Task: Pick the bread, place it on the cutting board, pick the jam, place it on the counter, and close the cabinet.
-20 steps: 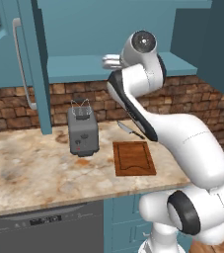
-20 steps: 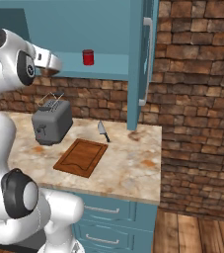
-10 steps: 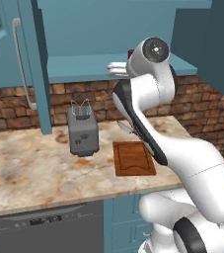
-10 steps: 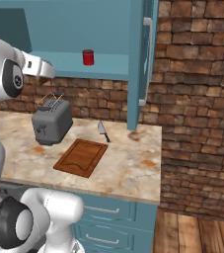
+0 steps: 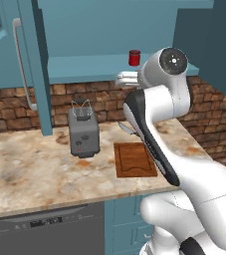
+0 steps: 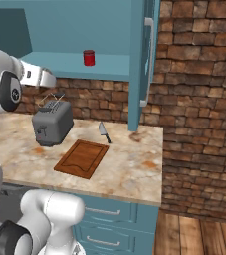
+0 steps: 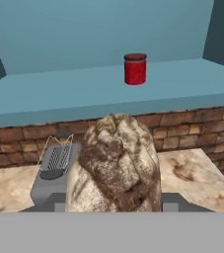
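In the hand view the bread (image 7: pixel 116 168), a brown speckled chunk, sits right in front of the camera with my gripper (image 7: pixel 114 203) shut on it, a dark fingertip at each side. The hand hangs in front of the open cabinet (image 5: pixel 15 60), just below its shelf and above the counter (image 5: pixel 30 174). The jam (image 7: pixel 135 68) (image 5: pixel 134 57) (image 6: pixel 88 57) stands upright on that teal shelf, beyond and above the bread. The cutting board (image 5: pixel 134 159) (image 6: pixel 82 158) lies bare on the counter, right of the toaster.
A grey toaster (image 5: pixel 83 132) (image 6: pixel 52 124) stands on the counter below the hand. A knife (image 6: pixel 103 132) lies behind the board by the brick wall. The open cabinet door (image 6: pixel 144 60) with its grey bar handle juts out to the right.
My hand has come down and back from the shelf with the bread in it. The jam, board and toaster have not moved.
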